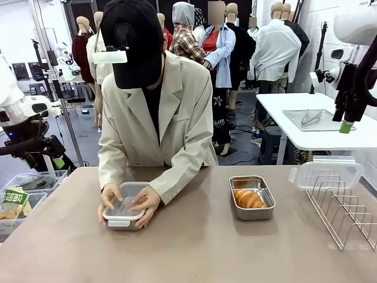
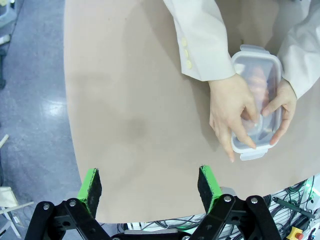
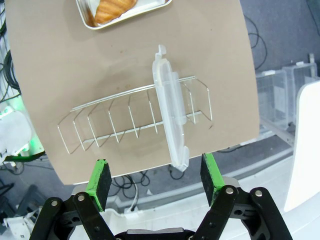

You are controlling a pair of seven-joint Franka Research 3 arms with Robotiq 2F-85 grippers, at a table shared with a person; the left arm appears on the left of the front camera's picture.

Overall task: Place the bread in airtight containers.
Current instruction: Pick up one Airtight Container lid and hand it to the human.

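A: How far along is this?

B: About halfway, I'd judge. The person's hands (image 1: pixel 143 203) are pressing a clear lid (image 2: pixel 252 62) onto the first container (image 1: pixel 121 223), which sits left of the middle, toward the far edge of the bench (image 1: pixel 194 250). A roll (image 2: pixel 260 81) shows dimly through the lid.

A: And the second container?

B: The second container (image 1: pixel 253 216) sits right of the middle and is uncovered, with the other roll (image 1: pixel 248 199) already in it. Its spare lid (image 1: pixel 326 174) stands on edge in the wire rack (image 1: pixel 344 215) by the right edge. Covering that one is what's left.

A: Which way do the rolls lie?

B: The covered one seems to run along its container's length, but it's too blurred to be sure. From the front, the open one looks to lie crosswise, its long axis roughly along the bench's near edge. Foreshortening makes that uncertain.

A: The arms?

B: The left end effector (image 2: pixel 148 175) is released, with its jaws wide and nothing between them, above the bench's left edge. The right end effector (image 3: pixel 154 161) is also spread and empty, above the rack and the spare lid.
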